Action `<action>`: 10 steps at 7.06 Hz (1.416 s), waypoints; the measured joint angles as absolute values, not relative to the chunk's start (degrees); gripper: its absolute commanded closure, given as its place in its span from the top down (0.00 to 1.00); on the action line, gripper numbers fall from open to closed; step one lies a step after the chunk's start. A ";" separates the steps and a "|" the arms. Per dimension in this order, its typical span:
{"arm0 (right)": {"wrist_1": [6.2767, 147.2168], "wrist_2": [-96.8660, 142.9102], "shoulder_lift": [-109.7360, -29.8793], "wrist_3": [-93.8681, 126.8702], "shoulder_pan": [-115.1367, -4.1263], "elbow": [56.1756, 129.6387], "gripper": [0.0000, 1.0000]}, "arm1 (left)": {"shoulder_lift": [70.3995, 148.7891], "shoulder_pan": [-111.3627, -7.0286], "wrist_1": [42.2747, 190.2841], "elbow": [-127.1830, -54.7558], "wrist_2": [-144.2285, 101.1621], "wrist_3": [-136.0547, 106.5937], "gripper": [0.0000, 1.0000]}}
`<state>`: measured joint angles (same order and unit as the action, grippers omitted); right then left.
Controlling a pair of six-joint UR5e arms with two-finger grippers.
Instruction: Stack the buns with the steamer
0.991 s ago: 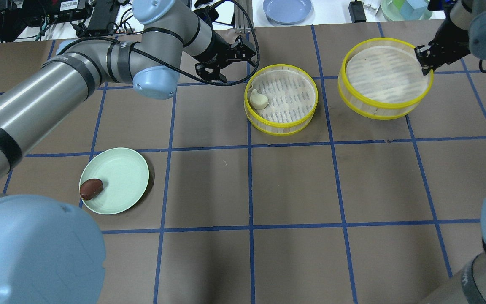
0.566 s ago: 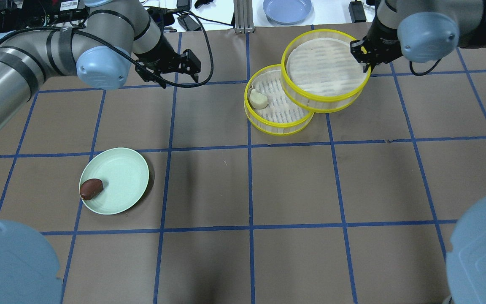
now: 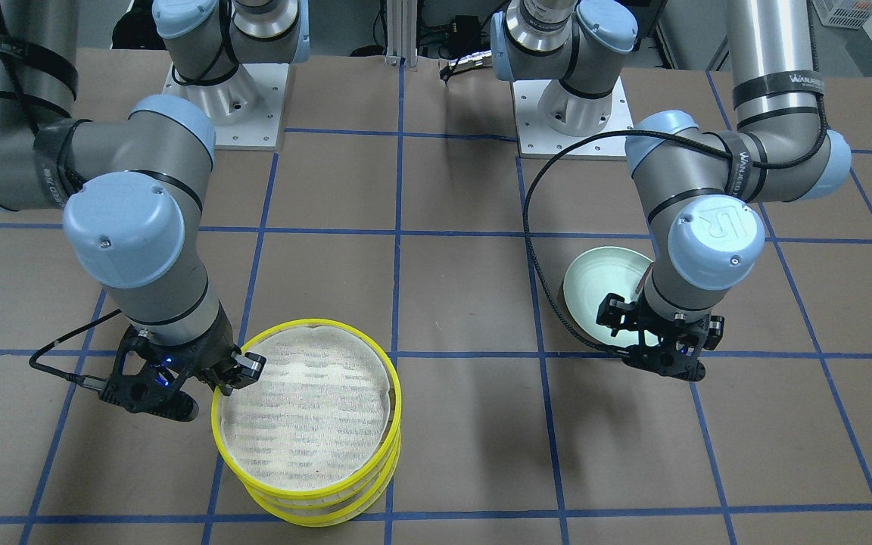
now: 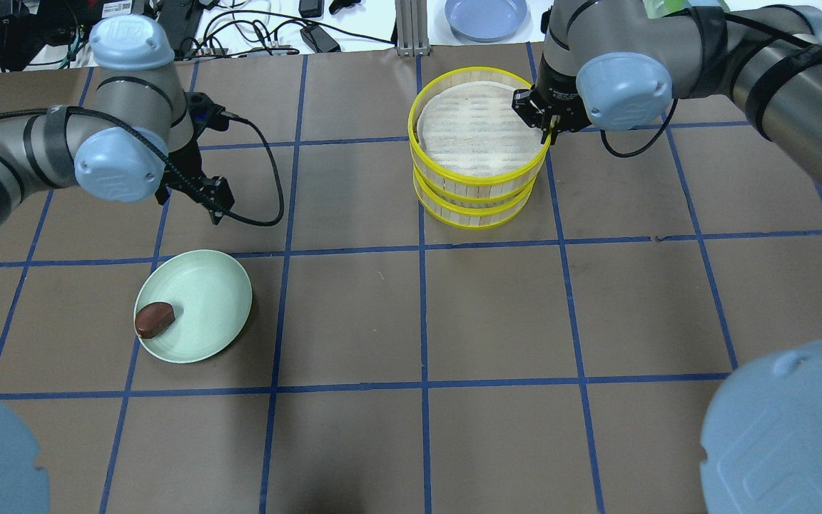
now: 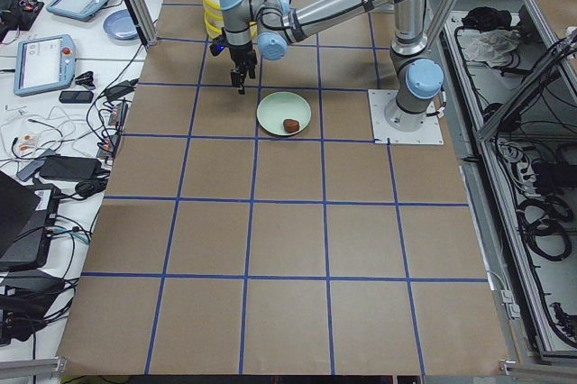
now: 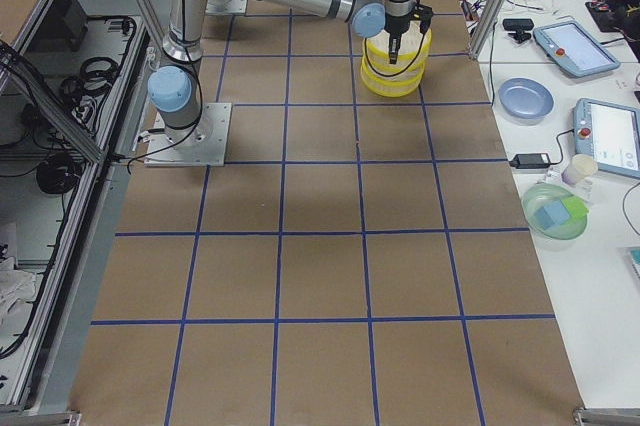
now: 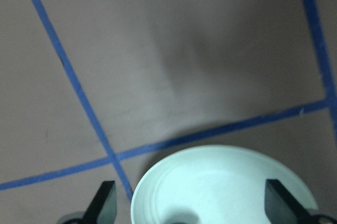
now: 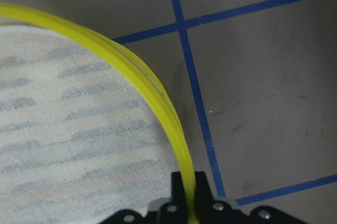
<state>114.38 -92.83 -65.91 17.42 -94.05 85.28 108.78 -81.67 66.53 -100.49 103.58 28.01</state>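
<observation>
Two yellow-rimmed steamer trays are close together, the upper tray [image 4: 479,118] held just above the lower tray [image 4: 474,207]; the pair also shows in the front view [image 3: 307,409]. My right gripper [image 4: 544,120] is shut on the upper tray's yellow rim [image 8: 131,66], as the front view [image 3: 238,371] also shows. The cream-white bun is hidden under the upper tray. The reddish-brown bun [image 4: 154,319] lies on the pale green plate [image 4: 204,293]. My left gripper [image 4: 215,198] is open and empty, just beyond the plate's far edge [image 7: 226,176].
A blue plate [image 4: 486,16], cables and devices lie on the white bench past the table's far edge. Blue tape lines grid the brown table. A green bowl [image 6: 556,211] and tablets sit on the side bench.
My right gripper carried the second tray left and brought it over the tray with the white bun, hiding the bun. My left arm swung left and back toward the plate.
</observation>
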 measured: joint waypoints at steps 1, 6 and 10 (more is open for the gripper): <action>114.94 -93.22 -65.45 17.55 -94.38 85.25 0.00 | 108.56 -78.06 67.76 -103.65 104.00 32.60 1.00; 118.14 -94.53 -62.53 16.79 -94.20 85.35 0.00 | 110.00 -74.44 80.67 -107.46 103.66 34.99 1.00; 118.23 -94.14 -62.49 16.92 -93.79 85.76 0.00 | 112.66 -74.05 79.04 -106.83 105.36 35.19 0.98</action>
<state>118.23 -94.14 -62.49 16.92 -93.79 85.76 112.66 -74.05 79.04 -106.83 105.36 35.19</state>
